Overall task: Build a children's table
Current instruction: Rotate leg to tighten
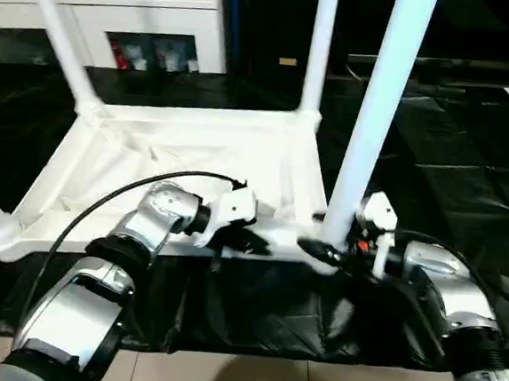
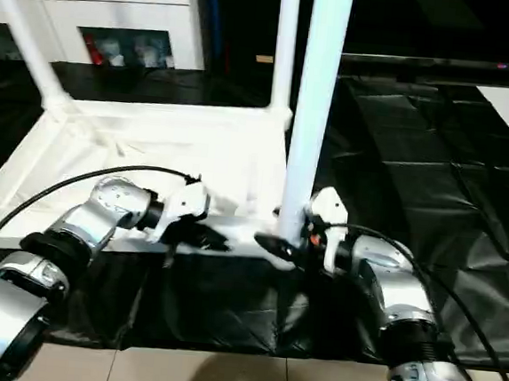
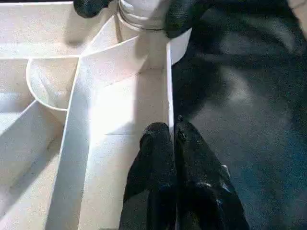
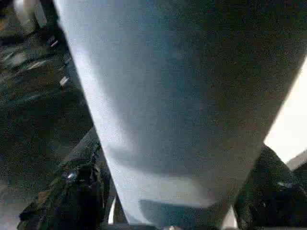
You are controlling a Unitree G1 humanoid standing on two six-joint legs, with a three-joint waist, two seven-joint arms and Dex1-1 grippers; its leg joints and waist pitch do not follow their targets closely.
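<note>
The white tabletop (image 1: 177, 161) lies upside down on black sheeting (image 1: 471, 165), with 4 legs standing in its corner sockets. The right end effector (image 1: 325, 250) grips the near-right leg (image 1: 372, 121) at its base. The left end effector (image 3: 175, 163), fingers closed, grips the tabletop's ribbed near rim.

Tabletop (image 1: 150, 159) white, ribbed underside; legs (image 1: 377, 112) white. Floor sheet (image 1: 470, 174) glossy black. Cabinet (image 1: 144, 20) white. Forearms (image 1: 75, 304) silver; fingers (image 3: 163, 158) black.
</note>
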